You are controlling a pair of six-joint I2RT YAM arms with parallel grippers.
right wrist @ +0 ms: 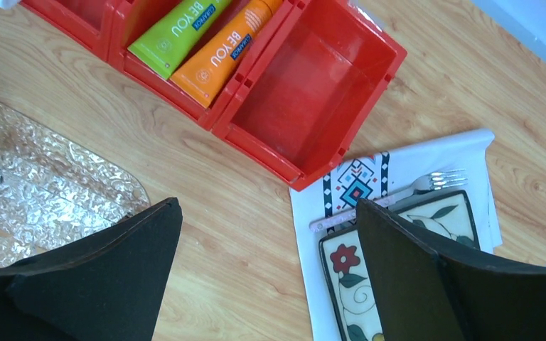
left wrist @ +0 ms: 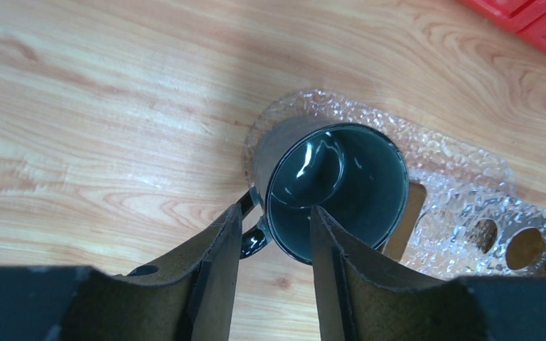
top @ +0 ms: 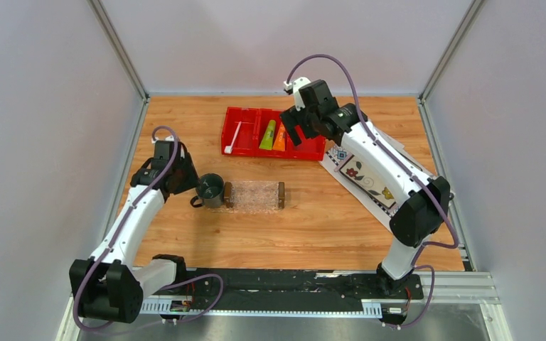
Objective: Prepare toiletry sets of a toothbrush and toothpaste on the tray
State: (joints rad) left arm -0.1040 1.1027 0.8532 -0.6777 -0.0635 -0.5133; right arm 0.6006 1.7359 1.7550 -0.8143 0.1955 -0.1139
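The white toothbrush [top: 234,136] lies in the left compartment of the red bin [top: 249,110]. The lime green toothpaste tube [top: 268,135] and the orange one [top: 279,139] lie side by side in the middle compartment; both show in the right wrist view, green [right wrist: 178,32] and orange [right wrist: 224,46]. The clear tray [top: 254,196] with brown end handles lies mid-table with nothing in it. My right gripper [top: 295,133] hovers open over the bin's right end. My left gripper [top: 190,183] is open, its fingers [left wrist: 220,270] in the air near the dark mug [left wrist: 334,188] by its handle.
The mug [top: 210,190] stands at the tray's left end [left wrist: 455,192]. A white cloth [right wrist: 398,234] with a fork [right wrist: 434,181] and a flower-patterned tray on it lies right of the bin, under my right arm. The bin's right compartment [right wrist: 306,92] holds nothing.
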